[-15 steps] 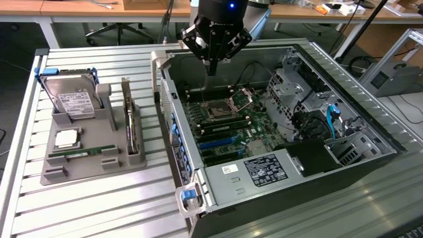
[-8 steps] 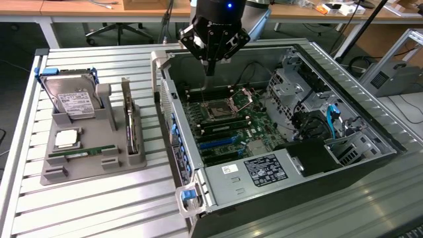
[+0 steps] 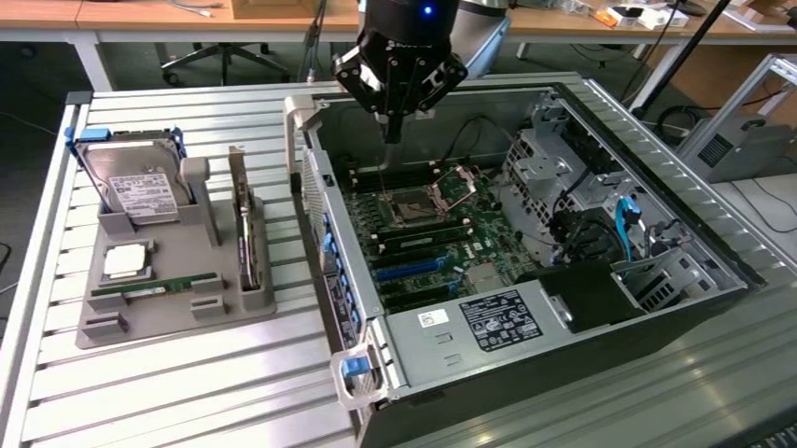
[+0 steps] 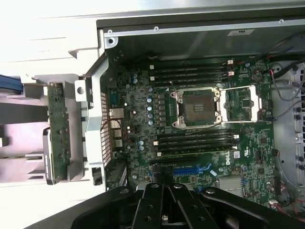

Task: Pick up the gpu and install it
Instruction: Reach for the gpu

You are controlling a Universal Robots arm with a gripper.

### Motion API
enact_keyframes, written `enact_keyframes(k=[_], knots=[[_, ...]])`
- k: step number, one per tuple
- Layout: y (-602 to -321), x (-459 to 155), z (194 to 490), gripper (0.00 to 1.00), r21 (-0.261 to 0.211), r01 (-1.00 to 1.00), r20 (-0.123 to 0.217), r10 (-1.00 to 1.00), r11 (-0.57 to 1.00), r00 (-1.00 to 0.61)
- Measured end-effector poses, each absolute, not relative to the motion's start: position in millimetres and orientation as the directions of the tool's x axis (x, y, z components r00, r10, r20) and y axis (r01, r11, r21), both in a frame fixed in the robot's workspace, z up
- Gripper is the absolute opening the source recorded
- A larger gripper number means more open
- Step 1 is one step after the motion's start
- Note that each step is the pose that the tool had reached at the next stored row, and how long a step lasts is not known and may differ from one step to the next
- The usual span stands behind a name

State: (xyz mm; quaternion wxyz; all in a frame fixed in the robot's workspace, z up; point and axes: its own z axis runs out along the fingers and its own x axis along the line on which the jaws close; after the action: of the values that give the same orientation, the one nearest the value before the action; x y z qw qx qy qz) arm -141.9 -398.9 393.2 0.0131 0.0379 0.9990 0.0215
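So far, nothing of the task is seen to be done. Nearest in the exterior view, the blue slots [image 3: 412,270] on the board [image 3: 486,252] inside the case [image 3: 566,373] are bare, with no card seated in them. The gpu [image 3: 249,233] is found outside the case, just beside its side wall on the exterior view's left. It is stood on edge in a grey holder [image 3: 174,308] and is touched by nothing else. Farther back, the gripper [image 3: 392,135] is held over the far end of the case, above the board and well apart from the gpu. Its jaws are pressed together and nothing is pinched between them. Picking up and installing are thus both judged to be left.

As for writing, a black label [image 3: 495,320] and a small white one [image 3: 432,318] are carried on the near end of the case, but their print cannot be read. On the board, the mark "DELL" [image 4: 232,160] is made out in the wrist view. Farther off, outside the case, a white label is borne by the hard drive [image 3: 131,182], and its text cannot be read either.
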Motion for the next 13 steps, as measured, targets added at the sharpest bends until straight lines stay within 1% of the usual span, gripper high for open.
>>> enact_keyframes(k=[13], knots=[[-398.9, -146.7, 393.2, 0.11, 0.044, 0.075, -0.025, 0.076, 0.996, -0.997]])
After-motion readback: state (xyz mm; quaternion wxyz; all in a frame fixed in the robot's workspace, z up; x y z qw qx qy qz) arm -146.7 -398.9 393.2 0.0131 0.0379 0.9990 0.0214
